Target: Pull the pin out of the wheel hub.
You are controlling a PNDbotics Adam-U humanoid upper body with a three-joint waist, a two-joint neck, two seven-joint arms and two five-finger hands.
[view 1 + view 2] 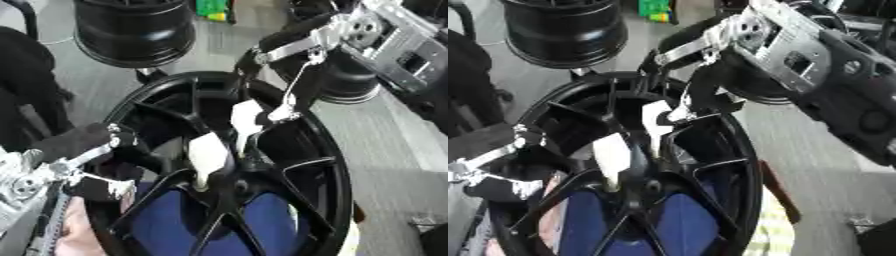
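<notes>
Grey floor (385, 150) beneath black wheel hub (332, 165)

Open gaps between the black spokes (166, 112) of the wheel hub (337, 165) leave room to reach through. 2 white pieces (208, 155) crowd the centre; a second rim (131, 30) stands close behind.

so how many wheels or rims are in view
3: the big black spoked wheel in front, a black rim at the far left, and another at the far right, partly hidden behind the robot arm.
</notes>
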